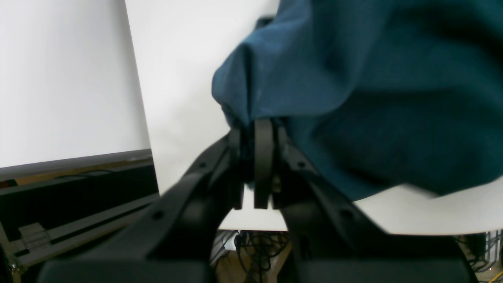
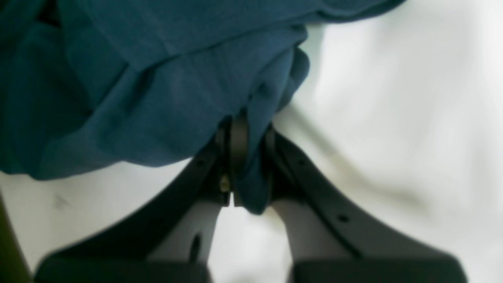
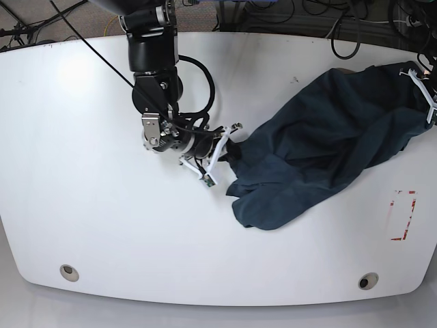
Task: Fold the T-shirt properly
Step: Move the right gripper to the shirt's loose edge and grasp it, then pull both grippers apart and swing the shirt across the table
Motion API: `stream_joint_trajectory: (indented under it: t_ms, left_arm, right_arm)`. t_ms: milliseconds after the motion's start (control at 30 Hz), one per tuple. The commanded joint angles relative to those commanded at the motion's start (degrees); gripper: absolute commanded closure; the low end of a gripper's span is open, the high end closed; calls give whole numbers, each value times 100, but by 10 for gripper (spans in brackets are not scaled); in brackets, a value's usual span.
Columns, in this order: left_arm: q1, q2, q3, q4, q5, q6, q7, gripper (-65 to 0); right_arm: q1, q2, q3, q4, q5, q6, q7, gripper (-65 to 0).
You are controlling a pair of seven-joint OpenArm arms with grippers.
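Your white worktop (image 3: 102, 225) had much free room at its left, while both claws, left claw (image 1: 255, 129) and right claw (image 2: 245, 129), pinched the T-shirt (image 3: 328, 143), the left one near the right edge and the right one near the middle.

Left hand (image 3: 429, 87) sits at the base view's right border; most of it and all of its arm are cut off there. Right arm is cropped at the top border. T-shirt (image 3: 321, 157) runs out of frame at top and right in the left wrist view, at top and left in the right wrist view. Right wrist view is soft throughout; table (image 2: 393, 118) surface detail is not resolvable. Cloth bunched in the right hand (image 2: 245, 157) hides the inner finger faces. Which part of the garment each hand grips cannot be told. Red marking (image 3: 403, 215) on the table is too small to read.
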Motion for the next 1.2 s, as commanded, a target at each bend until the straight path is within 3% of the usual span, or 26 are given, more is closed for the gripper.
stream_joint_trajectory:
  t_ms: [267, 467, 633, 800, 1200]
  left_arm:
    - [-431, 0, 378, 0, 53, 0, 18, 0]
    - [-949, 35, 879, 0, 844, 0, 18, 0]
    - [-1433, 44, 1319, 0, 1363, 0, 26, 0]
    - [-1679, 70, 1538, 0, 1530, 0, 26, 0]
    - [-2945, 677, 2057, 0, 1864, 0, 26, 0]
  right_arm:
    - [-176, 624, 229, 941, -9, 0, -642, -33]
    - [-185, 1160, 237, 1345, 0, 44, -1090, -33]
    - [-176, 1442, 237, 1380, 0, 44, -1099, -30]
    - [-132, 1723, 255, 1618, -44, 9, -1099, -29]
    - [747, 2242, 255, 1600, -44, 44, -1073, -29]
